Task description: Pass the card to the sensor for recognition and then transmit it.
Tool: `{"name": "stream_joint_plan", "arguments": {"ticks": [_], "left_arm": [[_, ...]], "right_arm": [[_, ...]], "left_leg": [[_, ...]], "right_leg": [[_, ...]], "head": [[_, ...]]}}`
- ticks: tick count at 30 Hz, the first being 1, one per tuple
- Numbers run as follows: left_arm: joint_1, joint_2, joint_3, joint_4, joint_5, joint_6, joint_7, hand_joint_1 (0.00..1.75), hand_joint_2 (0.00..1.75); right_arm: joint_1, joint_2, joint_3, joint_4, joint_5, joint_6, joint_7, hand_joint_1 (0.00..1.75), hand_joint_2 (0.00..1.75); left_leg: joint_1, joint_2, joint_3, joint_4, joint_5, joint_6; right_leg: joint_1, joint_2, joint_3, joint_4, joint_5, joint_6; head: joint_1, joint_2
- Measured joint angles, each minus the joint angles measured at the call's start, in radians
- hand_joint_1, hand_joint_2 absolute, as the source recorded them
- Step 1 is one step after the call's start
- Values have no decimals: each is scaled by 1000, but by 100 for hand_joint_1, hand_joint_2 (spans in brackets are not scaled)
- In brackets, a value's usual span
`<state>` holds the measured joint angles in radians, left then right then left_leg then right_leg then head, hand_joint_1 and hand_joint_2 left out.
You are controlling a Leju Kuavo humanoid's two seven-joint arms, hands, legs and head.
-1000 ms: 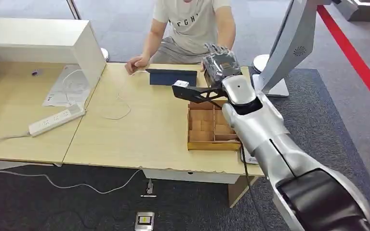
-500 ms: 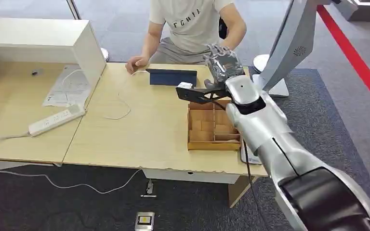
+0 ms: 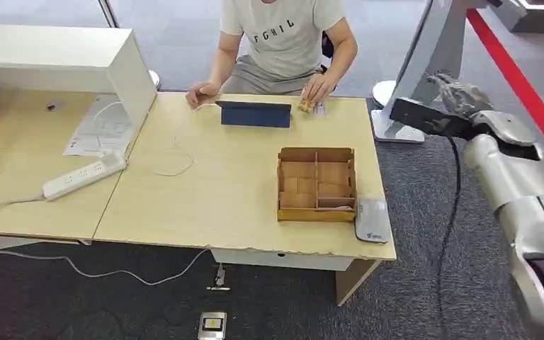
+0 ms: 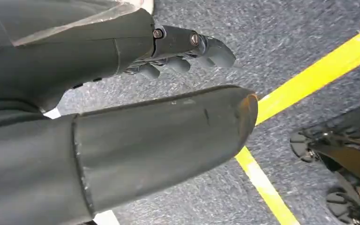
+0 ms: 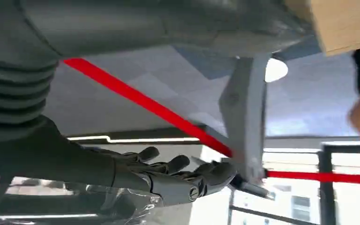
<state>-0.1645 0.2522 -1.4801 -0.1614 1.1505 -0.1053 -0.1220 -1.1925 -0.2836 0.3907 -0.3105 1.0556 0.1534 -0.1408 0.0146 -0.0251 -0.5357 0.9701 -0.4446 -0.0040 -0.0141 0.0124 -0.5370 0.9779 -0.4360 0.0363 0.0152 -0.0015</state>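
Your right hand (image 3: pixel 460 95) is raised to the right of the table (image 3: pixel 227 205), off its far right corner, beside the grey stand (image 3: pixel 425 57). Its fingers (image 5: pixel 178 164) are extended and apart, with nothing in them. Your left hand (image 4: pixel 122 112) hangs over the carpet, fingers loosely apart, holding nothing. The card (image 3: pixel 316 108) lies at the table's far edge under the person's hand (image 3: pixel 317 88), just right of the dark sensor tablet (image 3: pixel 253 113). The cardboard tray (image 3: pixel 316 184) sits nearer.
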Motion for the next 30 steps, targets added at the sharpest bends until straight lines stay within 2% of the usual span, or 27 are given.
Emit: {"name": "stream_joint_plan", "arguments": {"ticks": [3, 6, 9, 12, 15, 19, 24, 27, 30], "left_arm": [[-1, 5, 1, 0, 21, -1, 9, 0, 0], [6, 9, 2, 0, 35, -2, 22, 0, 0], [4, 14, 3, 0, 53, -2, 35, 0, 0], [2, 16, 7, 0, 68, 8, 50, 0, 0], [3, 16, 8, 0, 79, 20, 69, 0, 0], [0, 15, 10, 0, 84, 47, 82, 0, 0], [-13, 12, 10, 0, 85, 80, 77, 0, 0], [-15, 8, 10, 0, 92, 96, 74, 0, 0], [-16, 4, 10, -1, 95, 101, 68, 0, 0]], "right_arm": [[82, -151, -63, 7, -68, -1, 47, 0, 0], [235, -288, -145, 11, -148, -27, 68, 0, 0], [404, -379, -225, 17, -237, -40, 98, 0, 0], [617, -426, -317, 26, -333, -55, 132, 0, 0], [800, -432, -389, 40, -378, -53, 148, 0, 0], [965, -386, -491, 62, -410, -45, 181, 0, 0], [1031, -280, -569, 85, -443, -14, 201, 0, 0], [1047, -213, -598, 95, -402, 11, 194, 0, 0], [1057, -162, -612, 103, -390, -14, 195, 0, 0]], "left_leg": [[1, 0, 2, 0, -2, 2], [2, -7, 3, 0, -4, 3], [2, -6, 3, 0, -7, 2], [4, -11, 5, 0, -9, 2], [4, -10, 4, -2, -10, 1], [4, -9, 5, -4, -11, 0], [4, -1, 9, -5, -10, -1], [4, 1, 10, -5, -10, -2], [3, 1, 10, -5, -10, -2]], "right_leg": [[1, 0, 4, -3, -2, 3], [2, -5, 8, -3, -4, 5], [2, -3, 7, -3, -6, 4], [4, -7, 12, -4, -10, 4], [3, -7, 11, -3, -11, 3], [4, -6, 11, -2, -12, 0], [4, -2, 10, -1, -12, -1], [4, -1, 10, -1, -12, -2], [3, -1, 11, 0, -12, -2]], "head": [[0, 0], [0, 0], [0, 0], [0, 0], [-1, 0], [-1, 0], [-1, 0], [0, 0], [-1, 0]]}}
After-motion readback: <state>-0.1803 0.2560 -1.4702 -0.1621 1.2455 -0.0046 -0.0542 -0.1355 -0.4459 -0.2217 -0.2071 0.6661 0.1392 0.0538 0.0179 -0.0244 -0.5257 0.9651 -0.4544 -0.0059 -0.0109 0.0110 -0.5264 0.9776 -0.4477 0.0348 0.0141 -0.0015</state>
